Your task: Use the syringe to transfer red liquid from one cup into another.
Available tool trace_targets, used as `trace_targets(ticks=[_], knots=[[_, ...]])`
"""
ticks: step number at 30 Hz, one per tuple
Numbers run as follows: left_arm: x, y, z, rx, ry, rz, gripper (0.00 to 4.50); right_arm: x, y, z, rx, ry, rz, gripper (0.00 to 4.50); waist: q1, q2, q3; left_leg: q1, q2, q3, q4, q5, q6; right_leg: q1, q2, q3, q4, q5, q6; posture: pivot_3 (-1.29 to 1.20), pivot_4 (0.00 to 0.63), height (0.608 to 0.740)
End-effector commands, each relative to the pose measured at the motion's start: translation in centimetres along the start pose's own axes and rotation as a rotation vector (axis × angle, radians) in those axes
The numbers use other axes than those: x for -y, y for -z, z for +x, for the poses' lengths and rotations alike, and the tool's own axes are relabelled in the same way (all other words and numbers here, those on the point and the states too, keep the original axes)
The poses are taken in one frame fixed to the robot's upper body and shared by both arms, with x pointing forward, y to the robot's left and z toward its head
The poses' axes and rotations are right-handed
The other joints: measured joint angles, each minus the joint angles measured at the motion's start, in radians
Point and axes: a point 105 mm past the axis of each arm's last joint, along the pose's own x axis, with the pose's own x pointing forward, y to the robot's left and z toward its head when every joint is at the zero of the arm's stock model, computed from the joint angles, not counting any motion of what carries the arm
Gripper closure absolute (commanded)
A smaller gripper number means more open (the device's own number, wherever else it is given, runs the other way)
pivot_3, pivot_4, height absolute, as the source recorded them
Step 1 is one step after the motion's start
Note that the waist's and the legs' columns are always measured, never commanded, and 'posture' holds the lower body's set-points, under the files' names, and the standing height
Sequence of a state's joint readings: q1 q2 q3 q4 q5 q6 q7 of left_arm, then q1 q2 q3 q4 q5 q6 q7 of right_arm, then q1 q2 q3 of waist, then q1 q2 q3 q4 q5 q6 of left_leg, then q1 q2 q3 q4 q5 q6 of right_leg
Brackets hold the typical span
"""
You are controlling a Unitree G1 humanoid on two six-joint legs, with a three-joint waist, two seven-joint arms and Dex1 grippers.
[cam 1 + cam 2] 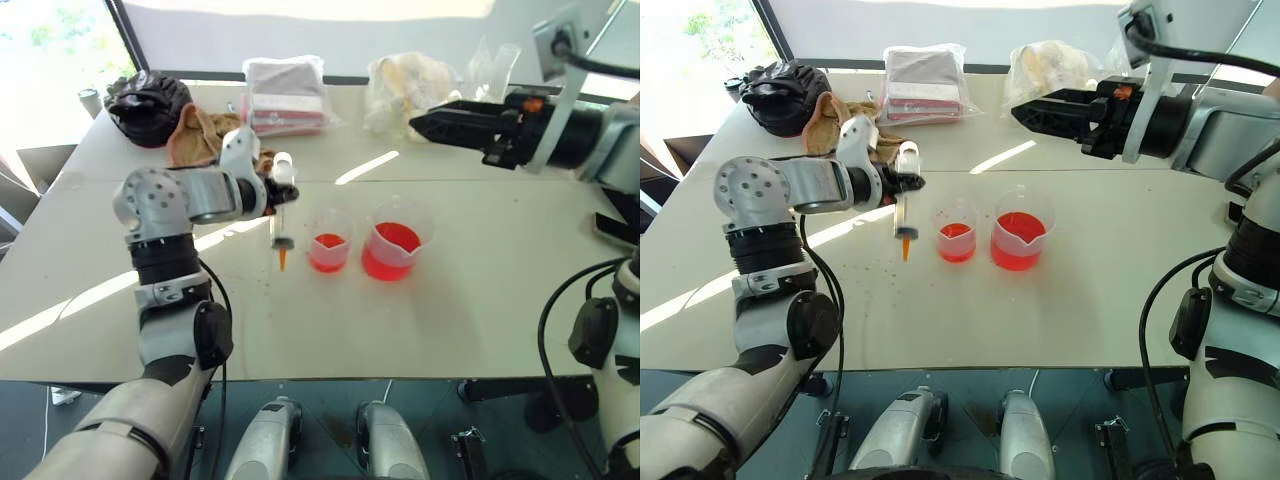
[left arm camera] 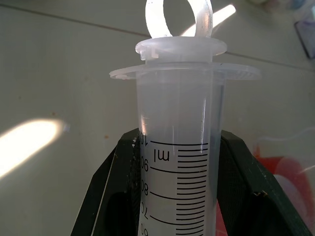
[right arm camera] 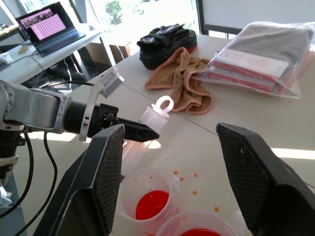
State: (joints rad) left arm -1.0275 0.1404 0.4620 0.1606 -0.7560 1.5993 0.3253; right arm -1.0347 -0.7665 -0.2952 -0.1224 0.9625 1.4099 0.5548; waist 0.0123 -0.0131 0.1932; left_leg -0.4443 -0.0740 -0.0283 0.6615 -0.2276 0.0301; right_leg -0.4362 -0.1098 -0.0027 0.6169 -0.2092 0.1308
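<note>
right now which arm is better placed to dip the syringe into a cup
Left. Its gripper already holds the syringe tip down beside the smaller cup; the right gripper hovers open above, behind the cups.

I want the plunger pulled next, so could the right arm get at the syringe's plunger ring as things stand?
Probably yes. The right end effector is open, above the table, and nothing lies between it and the plunger ring atop the syringe, which the left end effector holds upright beside the cups.

head pair overlooks table (image 1: 450,320); wrist views close, sharing syringe (image 2: 179,162)
</note>
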Motion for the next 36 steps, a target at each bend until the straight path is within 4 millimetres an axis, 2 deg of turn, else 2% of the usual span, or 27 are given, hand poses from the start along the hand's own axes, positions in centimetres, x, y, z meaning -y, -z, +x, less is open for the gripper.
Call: trace_targets(ticks=[1, 6, 7, 10, 13, 16, 19, 22, 23, 25, 27, 29, 36], knots=[[-0.9, 0.7, -0.2, 0.001, -0.047, 0.002, 3.02, -0.8, -0.9, -0.7, 0.028, -0.016, -0.047, 1.42, -0.002, 0.000, 0.000, 0.000, 0.000, 0.000, 0.000, 0.000, 0.000, 0.000, 0.000, 0.000, 0.000, 0.000, 0.000, 0.00, 0.150, 0.740], [-2.1, 2.7, 0.3, -0.046, -0.096, 0.002, 3.02, -0.8, -0.4, -0.7, 0.014, -0.016, -0.047, 1.42, 0.001, 0.000, 0.000, 0.000, 0.000, 0.000, -0.002, 0.001, -0.006, -0.002, -0.001, 0.001, 0.002, 0.000, 0.000, 0.00, 0.150, 0.740], [-2.2, 2.9, 0.3, -0.050, -0.103, 0.004, 2.05, -0.8, -0.4, -0.7, 0.009, -0.016, -0.049, 1.40, 0.001, 0.000, 0.000, 0.000, 0.000, 0.000, -0.002, 0.001, -0.006, -0.002, -0.001, 0.001, 0.002, 0.000, 0.000, 0.00, 0.150, 0.740], [-2.6, 3.3, 0.0, -0.046, -0.110, 0.008, 1.01, -1.0, -0.1, -0.7, -0.009, -0.025, -0.057, 1.40, 0.002, 0.000, 0.000, 0.000, 0.000, 0.000, -0.002, 0.000, -0.007, -0.002, -0.003, 0.001, 0.001, 0.000, -0.001, 0.00, 0.150, 0.740], [-2.8, 2.6, -0.7, -0.004, -0.093, -0.014, 0.02, -1.2, 0.4, -0.7, -0.035, -0.036, -0.068, 1.40, 0.001, 0.000, 0.000, 0.000, 0.000, 0.000, -0.002, 0.000, -0.007, -0.002, -0.003, 0.001, 0.001, 0.000, -0.001, 0.00, 0.150, 0.740], [-2.6, 1.0, -1.9, 0.068, -0.085, 0.013, 0.02, -1.3, 0.9, -0.7, -0.064, -0.042, -0.088, 1.40, -0.001, 0.000, 0.000, 0.000, 0.000, 0.000, -0.002, 0.000, -0.007, -0.002, -0.003, 0.001, 0.001, 0.000, -0.001, 0.00, 0.150, 0.740], [-0.6, -2.5, -4.4, 0.219, 0.007, 0.096, 0.02, -1.2, 1.9, -0.8, -0.120, -0.049, -0.125, 1.40, 0.000, 0.000, 0.000, -0.001, 0.000, 0.000, -0.003, 0.001, -0.007, -0.003, -0.002, 0.001, 0.001, 0.000, -0.001, 0.00, 0.150, 0.740], [0.0, -4.2, -5.8, 0.302, 0.041, 0.130, 0.02, -1.0, 2.6, -1.1, -0.156, -0.055, -0.145, 1.40, 0.002, 0.000, 0.000, -0.001, 0.000, 0.000, -0.003, 0.001, -0.008, -0.003, -0.002, 0.001, 0.001, 0.000, -0.001, 0.00, 0.150, 0.740], [0.1, -5.4, -7.2, 0.349, 0.069, 0.169, 0.02, -0.8, 3.4, -1.3, -0.199, -0.058, -0.171, 1.40, 0.002, 0.000, 0.000, -0.001, 0.000, 0.000, -0.003, 0.001, -0.008, -0.002, -0.002, 0.000, 0.000, 0.000, -0.001, 0.00, 0.150, 0.740], [0.6, -6.3, -9.6, 0.409, 0.127, 0.279, 0.02, -0.6, 4.7, -1.9, -0.282, -0.064, -0.224, 1.40, -0.001, 0.000, 0.000, -0.001, -0.001, 0.000, -0.003, 0.001, -0.008, -0.002, -0.002, 0.000, -0.001, 0.000, -0.001, 0.00, 0.150, 0.740], [0.4, -5.4, -11.0, 0.377, 0.188, 0.337, 0.02, -0.2, 5.8, -2.3, -0.355, -0.069, -0.274, 1.40, -0.006, 0.000, 0.000, -0.001, 0.000, 0.001, -0.004, 0.003, -0.009, -0.003, -0.002, 0.000, -0.001, 0.000, -0.001, 0.00, 0.150, 0.740], [0.3, -3.5, -12.4, 0.318, 0.260, 0.434, 0.02, -0.3, 7.0, -2.5, -0.416, -0.102, -0.324, 1.40, -0.009, 0.001, 0.000, 0.001, 0.000, 0.003, -0.008, 0.003, -0.008, -0.004, -0.003, 0.001, -0.001, 0.000, -0.001, 0.00, 0.150, 0.740], [-2.6, 0.9, -14.9, 0.191, 0.302, 0.559, 0.02, -1.1, 7.8, -1.7, -0.454, -0.185, -0.380, 1.40, -0.024, 0.001, 0.000, 0.002, 0.002, 0.003, -0.012, 0.004, -0.008, -0.006, -0.004, 0.002, -0.001, -0.002, -0.005, 0.00, 0.150, 0.740]])
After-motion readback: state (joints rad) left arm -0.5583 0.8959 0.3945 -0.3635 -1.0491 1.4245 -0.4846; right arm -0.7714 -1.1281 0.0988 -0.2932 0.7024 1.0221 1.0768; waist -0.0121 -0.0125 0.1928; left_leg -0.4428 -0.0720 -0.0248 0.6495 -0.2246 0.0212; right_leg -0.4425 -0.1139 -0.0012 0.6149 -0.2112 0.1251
